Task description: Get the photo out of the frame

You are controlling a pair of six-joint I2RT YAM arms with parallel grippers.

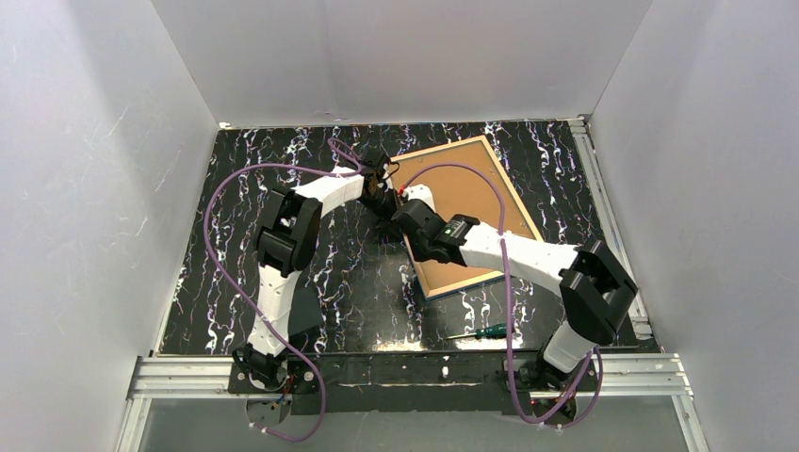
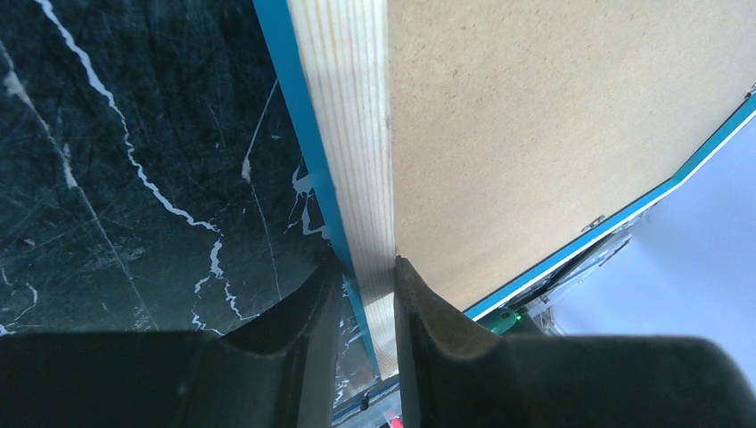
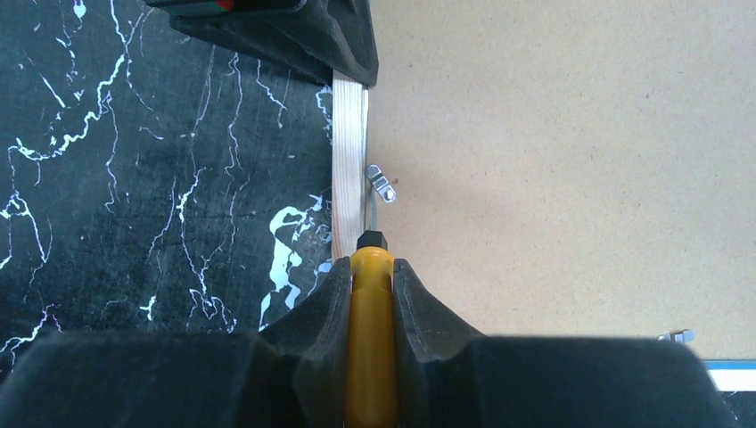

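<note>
The frame [image 1: 421, 282] lies face down at the back right of the table, its light wood back rail [image 2: 352, 160] and blue edge showing. The brown backing board [image 1: 466, 202] fills it and hides the photo. My left gripper [image 1: 379, 191] is shut on the frame's left rail, one finger on each side [image 2: 367, 294]. My right gripper [image 1: 403, 217] is shut on a yellow screwdriver [image 3: 371, 303]. Its tip rests at a small metal clip [image 3: 382, 184] on the rail [image 3: 349, 160], just below the left gripper's fingers [image 3: 294, 36].
A green-handled screwdriver [image 1: 482, 331] lies on the black marble table [image 1: 311, 282] near the front, by the right arm's base. Another metal clip [image 3: 677, 336] sits at the frame's near edge. White walls enclose the table on three sides.
</note>
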